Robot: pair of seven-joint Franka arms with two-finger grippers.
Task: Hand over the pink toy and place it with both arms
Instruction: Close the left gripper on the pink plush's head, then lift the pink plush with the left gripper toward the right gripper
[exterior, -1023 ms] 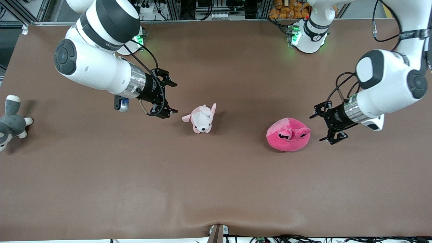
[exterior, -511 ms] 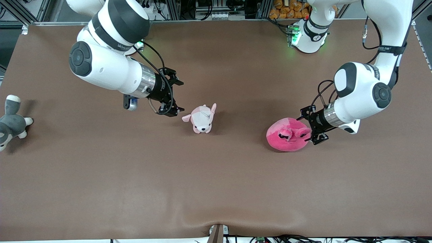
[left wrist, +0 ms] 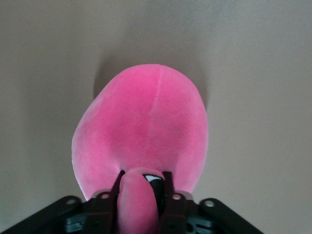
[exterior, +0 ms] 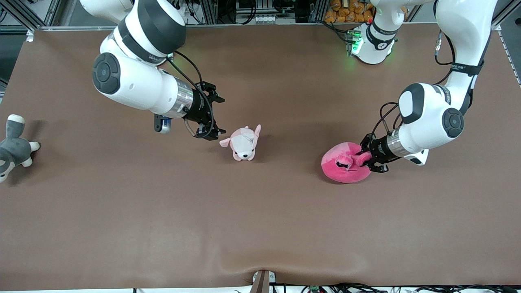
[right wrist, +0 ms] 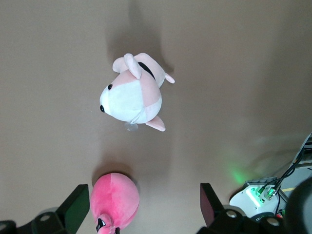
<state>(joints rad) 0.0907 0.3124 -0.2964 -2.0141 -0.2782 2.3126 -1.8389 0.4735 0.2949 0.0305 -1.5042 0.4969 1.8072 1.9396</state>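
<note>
1. Presently the pink toy (exterior: 346, 162) rests on the desk (exterior: 260, 228) toward the left arm's end, well apart from the pink-and-white plush dog (exterior: 243, 143)
2. Left gripper (exterior: 365, 158) is at the toy, jaws clenched on one eye stalk (left wrist: 138, 199)
3. Right gripper (exterior: 213, 115) hangs over the desk just beside the dog, jaws spread and holding nothing
4. Grey plush animal (exterior: 13, 147) lies at the desk edge at the right arm's end
</note>
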